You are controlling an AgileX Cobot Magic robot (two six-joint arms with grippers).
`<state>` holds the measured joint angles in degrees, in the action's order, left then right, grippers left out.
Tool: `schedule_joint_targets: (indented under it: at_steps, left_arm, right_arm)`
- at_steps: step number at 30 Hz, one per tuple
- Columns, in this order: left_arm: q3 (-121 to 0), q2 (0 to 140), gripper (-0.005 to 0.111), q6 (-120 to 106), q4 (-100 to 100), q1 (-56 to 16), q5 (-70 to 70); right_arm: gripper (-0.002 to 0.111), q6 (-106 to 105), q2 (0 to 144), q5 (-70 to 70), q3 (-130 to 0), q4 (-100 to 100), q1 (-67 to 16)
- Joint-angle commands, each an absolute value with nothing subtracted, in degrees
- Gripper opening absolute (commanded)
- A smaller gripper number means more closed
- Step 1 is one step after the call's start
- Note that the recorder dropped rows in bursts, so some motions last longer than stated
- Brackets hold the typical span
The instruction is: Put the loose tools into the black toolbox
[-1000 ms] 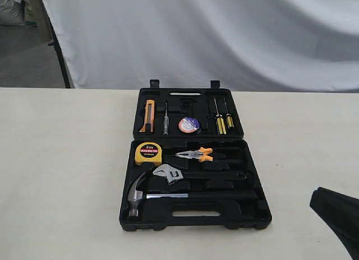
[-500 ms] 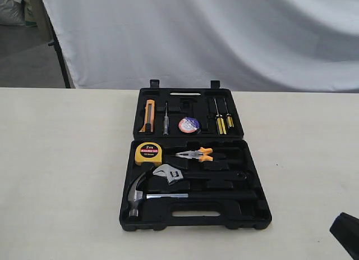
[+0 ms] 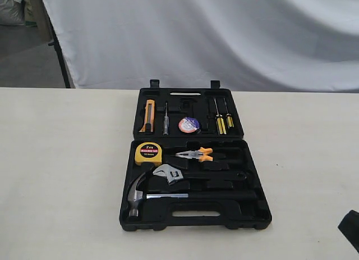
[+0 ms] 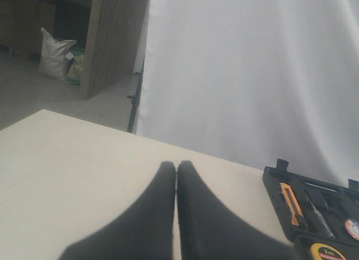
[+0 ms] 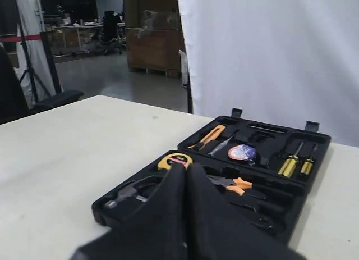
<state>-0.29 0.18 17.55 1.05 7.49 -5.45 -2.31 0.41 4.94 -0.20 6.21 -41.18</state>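
The black toolbox (image 3: 224,222) lies open in the middle of the table, both halves flat. In its far half sit an orange utility knife (image 3: 147,115), a tester screwdriver (image 3: 166,119), a tape roll (image 3: 189,124) and two yellow screwdrivers (image 3: 221,122). The near half holds a yellow tape measure (image 3: 148,153), orange pliers (image 3: 196,154), a wrench (image 3: 171,173) and a hammer (image 3: 137,195). My right gripper (image 5: 187,167) is shut and empty, off the toolbox (image 5: 320,145), only its tip (image 3: 350,229) showing at the exterior view's corner. My left gripper (image 4: 176,165) is shut and empty over bare table beside the toolbox (image 4: 272,178).
A white backdrop sheet (image 3: 224,35) hangs behind the table's far edge. A black stand leg (image 3: 59,52) is at the back left. The cream tabletop (image 3: 61,159) spreads wide on both sides of the toolbox.
My right arm has drawn back toward the lower right corner of the exterior view until only its tip shows. The toolbox and its tools have not moved.
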Motion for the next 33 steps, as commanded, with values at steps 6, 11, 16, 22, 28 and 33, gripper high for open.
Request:
schedule_joint_targets:
  at_steps: [6, 11, 16, 22, 28, 33]
  left_arm:
    - [-0.44, 0.00, 0.001, 17.82, 1.30, 8.94, -5.03]
    - [-0.44, 0.00, 0.001, 17.82, 1.30, 8.94, -5.03]
    - [-0.44, 0.00, 0.001, 17.82, 1.30, 8.94, -5.03]
    - [-0.44, 0.00, 0.001, 17.82, 1.30, 8.94, -5.03]
    - [-0.44, 0.00, 0.001, 17.82, 1.30, 8.94, -5.03]
    - [-0.44, 0.00, 0.001, 17.82, 1.30, 8.94, -5.03]
  right_arm:
    - [0.000, 7.59, 0.00, 6.10, 0.00, 6.31, -14.16]
    - [0.000, 7.73, 0.00, 8.00, 0.00, 6.31, -8.31]
    - [0.000, 7.73, 0.00, 8.00, 0.00, 6.10, -7.43]
    - [0.000, 7.73, 0.00, 8.00, 0.00, 5.97, -7.43]
    - [0.000, 7.61, 0.00, 8.12, 0.00, 5.95, -7.43]
    - [0.000, 6.14, 0.00, 8.23, 0.00, 5.95, -7.43]
